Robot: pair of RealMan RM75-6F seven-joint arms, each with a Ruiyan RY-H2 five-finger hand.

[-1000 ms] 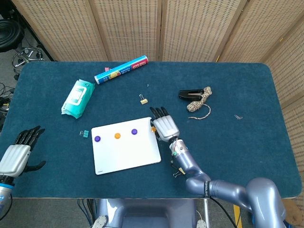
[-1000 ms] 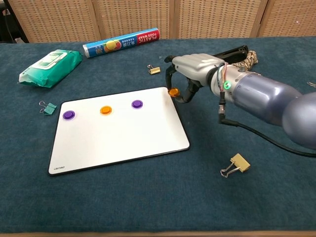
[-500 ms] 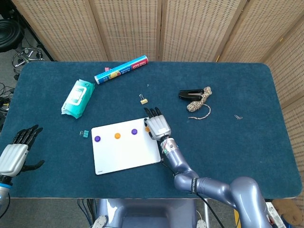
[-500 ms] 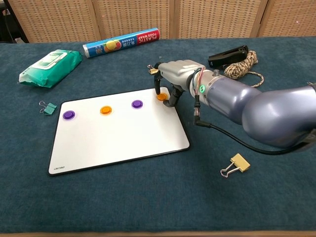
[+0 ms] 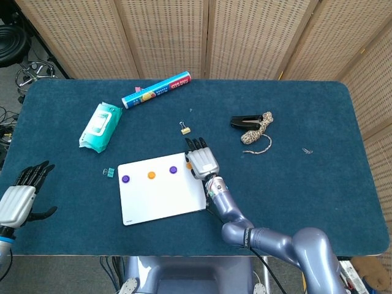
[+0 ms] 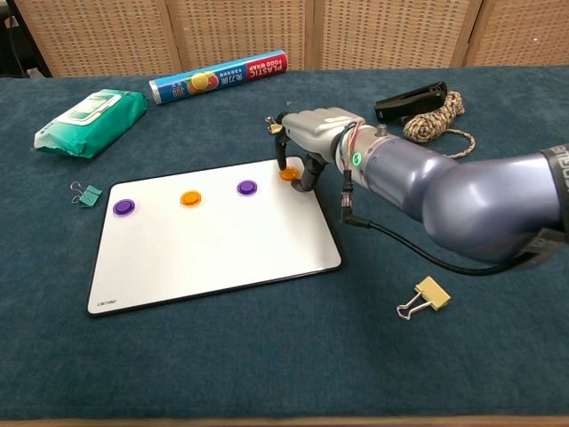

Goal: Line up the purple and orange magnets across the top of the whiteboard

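Observation:
The whiteboard (image 6: 213, 253) (image 5: 162, 199) lies flat on the blue table. Along its top edge sit a purple magnet (image 6: 124, 206) (image 5: 125, 179), an orange magnet (image 6: 189, 197) (image 5: 151, 175) and a second purple magnet (image 6: 247, 187) (image 5: 173, 170). My right hand (image 6: 313, 133) (image 5: 202, 161) hovers at the board's top right corner and pinches another orange magnet (image 6: 289, 174) against the board there; in the head view the hand hides most of that magnet. My left hand (image 5: 21, 196) hangs open above the table's near left edge, holding nothing.
A green wipes pack (image 6: 89, 120) and a blue foil roll (image 6: 218, 76) lie at the back left. A green binder clip (image 6: 86, 193) sits left of the board, a gold clip (image 6: 276, 127) behind my right hand, another gold clip (image 6: 424, 296) front right. Rope and a black clip (image 6: 427, 105) are at the back right.
My right hand has carried the orange magnet leftward from just off the board's right edge onto its top right corner. The left hand has barely shifted.

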